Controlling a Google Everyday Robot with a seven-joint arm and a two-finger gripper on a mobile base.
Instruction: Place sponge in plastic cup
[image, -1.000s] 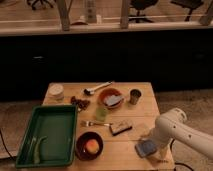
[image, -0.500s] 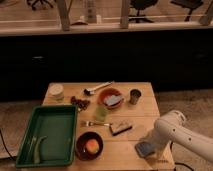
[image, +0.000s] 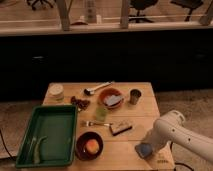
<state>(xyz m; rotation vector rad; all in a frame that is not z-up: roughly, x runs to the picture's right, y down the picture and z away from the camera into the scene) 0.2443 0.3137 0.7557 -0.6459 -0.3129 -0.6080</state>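
Sponge (image: 144, 149) half-hidden under hand (image: 146, 148)

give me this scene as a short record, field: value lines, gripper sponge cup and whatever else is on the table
gripper: gripper low over the table's front right corner, at the end of the white arm
sponge: blue-grey sponge at the gripper, near the front right edge
cup: small green plastic cup mid-table, apart from the sponge
table: wooden table
tray: green tray front left
bowls: red bowl with a grey-blue piece; dark bowl with an orange fruit
other: metal cup back right
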